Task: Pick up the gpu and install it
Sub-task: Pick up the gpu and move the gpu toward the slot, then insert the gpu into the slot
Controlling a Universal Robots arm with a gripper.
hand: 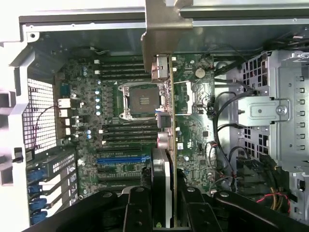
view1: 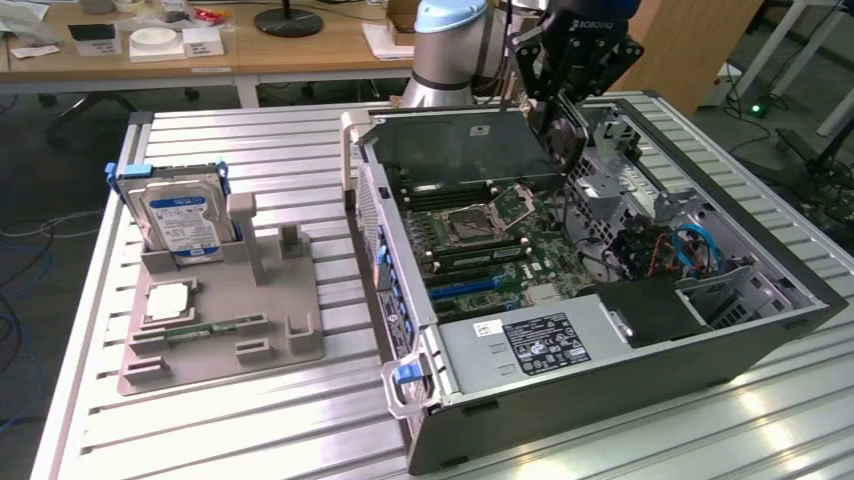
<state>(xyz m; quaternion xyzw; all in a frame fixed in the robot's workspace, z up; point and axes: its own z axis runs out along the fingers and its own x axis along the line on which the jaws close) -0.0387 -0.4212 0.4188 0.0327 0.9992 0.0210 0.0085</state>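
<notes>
gripper (view1: 566, 88) shut tight on the gpu (view1: 555, 135), upper centre of the exterior view, above the case (view1: 607, 395); best held upright, in line with the blue slot (hand: 120, 158).

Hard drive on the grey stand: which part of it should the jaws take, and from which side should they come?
Probably its upper end, jaws across the two broad faces, coming down from above. The hard drive stands upright with its lower end in a slot of the grey stand, so the top is free; blue rails cover its narrow sides.
</notes>
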